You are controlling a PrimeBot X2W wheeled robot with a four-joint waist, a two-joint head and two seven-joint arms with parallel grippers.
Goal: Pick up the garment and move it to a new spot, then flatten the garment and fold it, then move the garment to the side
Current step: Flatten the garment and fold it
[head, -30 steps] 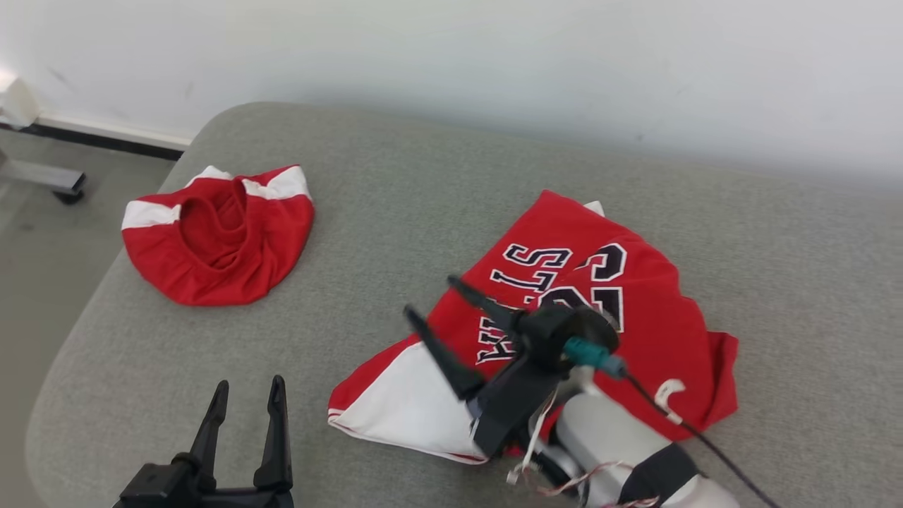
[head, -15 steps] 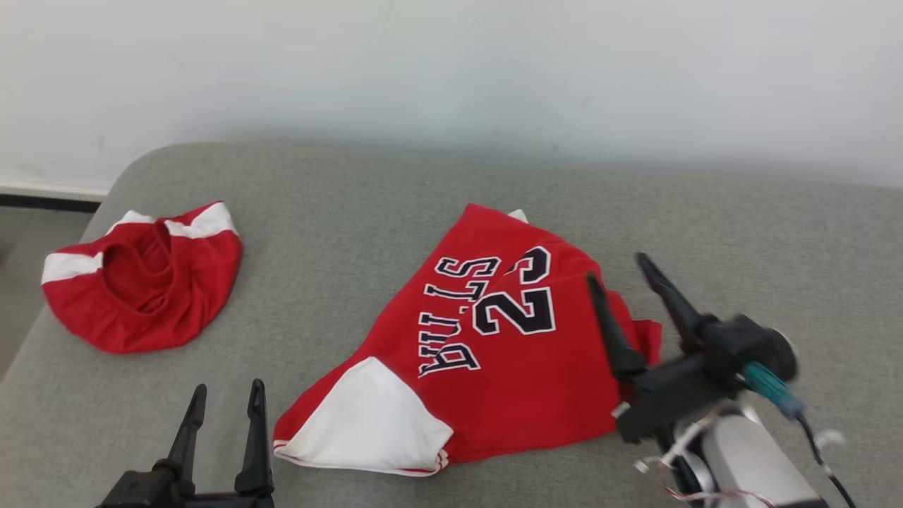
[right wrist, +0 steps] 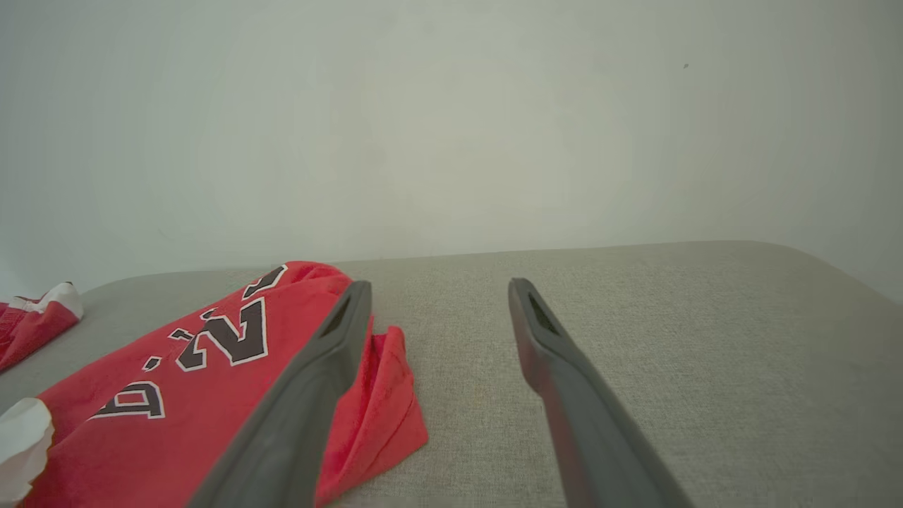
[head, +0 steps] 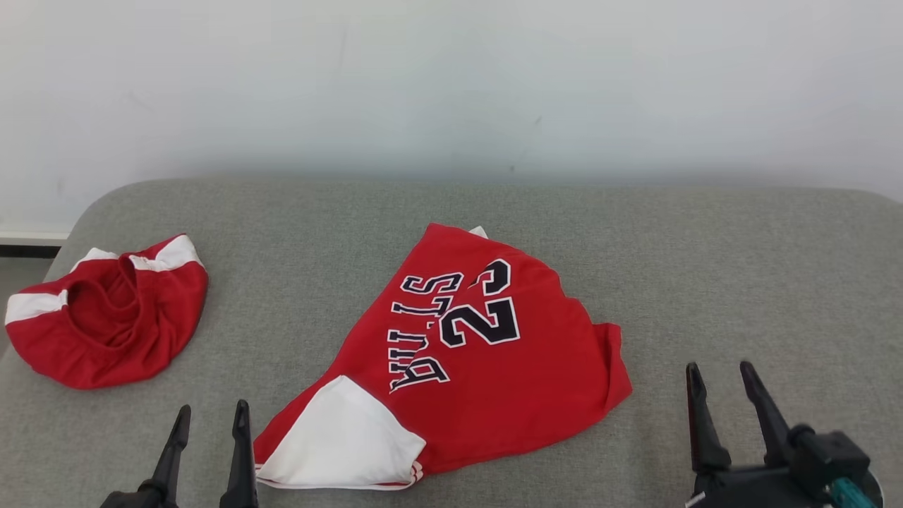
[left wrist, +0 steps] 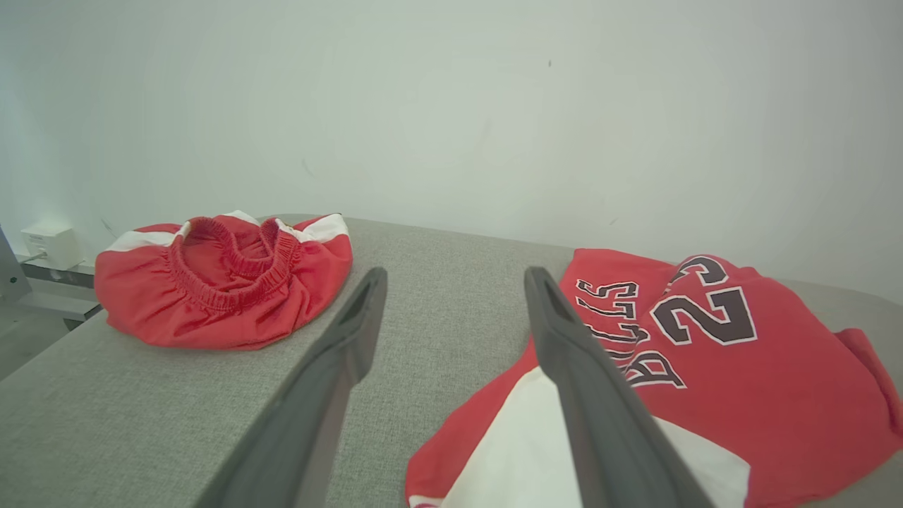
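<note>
As left end effector (head: 213, 407) and right end effector (head: 719, 366) gape, red jersey (head: 494, 374) seems folded.

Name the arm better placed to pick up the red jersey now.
Left, probably. The left gripper sits open right beside the white corner of the jersey, and its wrist view shows that corner close ahead. The right gripper, also open, stands farther from the crumpled right edge.

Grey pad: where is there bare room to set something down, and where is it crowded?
The widest bare patch is the grey pad right of the jersey, beyond the right fingers. A bare strip runs along the wall behind both garments. A narrower gap lies between the shorts and the jersey. It is tightest by the left fingers.
</note>
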